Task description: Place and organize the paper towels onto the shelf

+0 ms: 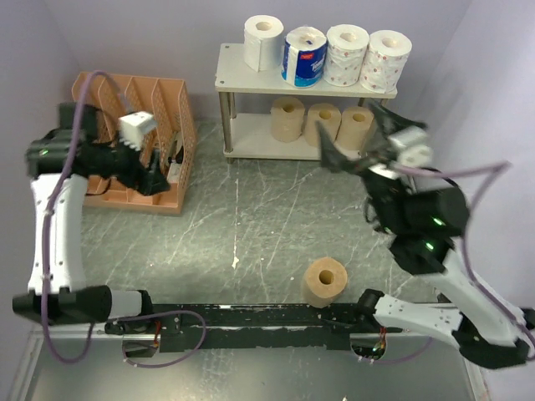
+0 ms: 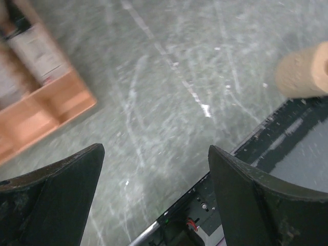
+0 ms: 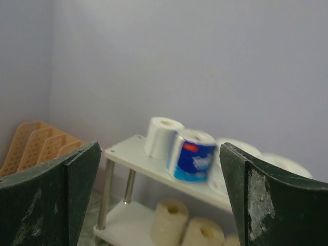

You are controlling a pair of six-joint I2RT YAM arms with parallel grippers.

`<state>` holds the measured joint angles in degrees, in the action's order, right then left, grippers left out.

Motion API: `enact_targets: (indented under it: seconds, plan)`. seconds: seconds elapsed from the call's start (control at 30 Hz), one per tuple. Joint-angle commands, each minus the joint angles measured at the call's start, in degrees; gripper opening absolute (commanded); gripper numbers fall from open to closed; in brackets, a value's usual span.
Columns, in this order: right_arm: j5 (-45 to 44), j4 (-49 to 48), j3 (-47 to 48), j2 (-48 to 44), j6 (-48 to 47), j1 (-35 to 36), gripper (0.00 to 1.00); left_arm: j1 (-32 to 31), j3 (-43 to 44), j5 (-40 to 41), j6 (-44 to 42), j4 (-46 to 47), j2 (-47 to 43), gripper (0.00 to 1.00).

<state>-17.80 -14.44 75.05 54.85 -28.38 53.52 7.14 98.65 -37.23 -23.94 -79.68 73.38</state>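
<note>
Hanging spread and empty just before the off-white two-tier metal-legged shelf (image 1: pixel 230 79), the right gripper (image 1: pixel 359 144) must next fetch the last tan-brown paper towel roll (image 1: pixel 324 282), well behind it; the left gripper (image 2: pixel 155 149) also gapes empty.

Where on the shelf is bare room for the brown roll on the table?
The lower board is bare at its left end, between the left legs and the leftmost tan roll. The top board is crowded: four rolls, only a thin strip left of the white roll.
</note>
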Motion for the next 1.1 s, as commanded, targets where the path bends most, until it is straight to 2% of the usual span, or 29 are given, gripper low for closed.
enact_targets:
  seconds: [0.0,0.1,0.27,0.4,0.5,0.63,0.73,0.77,0.83,0.9,0.93,1.07]
  plan:
    - [-15.9,14.9,-7.9,-11.5,8.5,-0.1,1.00,-16.2,2.0,2.1,5.4,5.2,6.3,0.95]
    - [-23.7,28.2,-12.2,-18.6,18.4,-0.1,1.00,-28.9,5.8,4.7,5.0,5.4,11.3,0.95]
    - [-33.4,45.1,-21.0,-26.0,27.4,-0.2,1.00,-52.9,9.0,14.9,5.8,6.0,18.7,0.95]
    - [-39.4,47.4,-22.3,-26.9,27.2,-0.1,1.00,-66.2,10.6,19.1,6.6,5.9,24.2,0.95]
    - [-39.9,38.6,-29.0,-31.2,19.4,-0.2,1.00,-69.9,14.1,16.9,6.7,5.0,28.1,0.95]
    - [-45.0,26.5,-42.1,-39.1,11.7,-0.1,1.00,-71.8,18.1,12.6,5.9,4.6,31.8,0.95]
    - [-50.5,16.2,-48.7,-48.7,4.0,-0.1,1.00,-72.3,22.1,10.0,6.4,5.1,35.9,0.95]
    - [-52.6,16.0,-48.3,-52.8,3.8,-0.1,1.00,-72.4,24.5,8.3,6.5,5.2,38.3,0.95]
    - [-58.3,27.2,-43.6,-54.3,12.1,0.7,1.00,-72.4,26.3,5.4,6.9,7.5,40.9,0.95]
    - [-58.6,28.8,-44.0,-54.8,13.2,1.3,1.00,-72.3,23.0,3.6,7.9,14.3,40.5,0.95]
    - [-58.4,25.5,-45.2,-54.8,11.3,1.3,1.00,-72.2,19.2,3.2,8.7,19.4,38.9,0.95]
    - [-59.5,16.2,-49.1,-54.8,1.2,1.7,1.00,-72.1,-2.6,2.5,15.0,45.1,30.6,0.95]
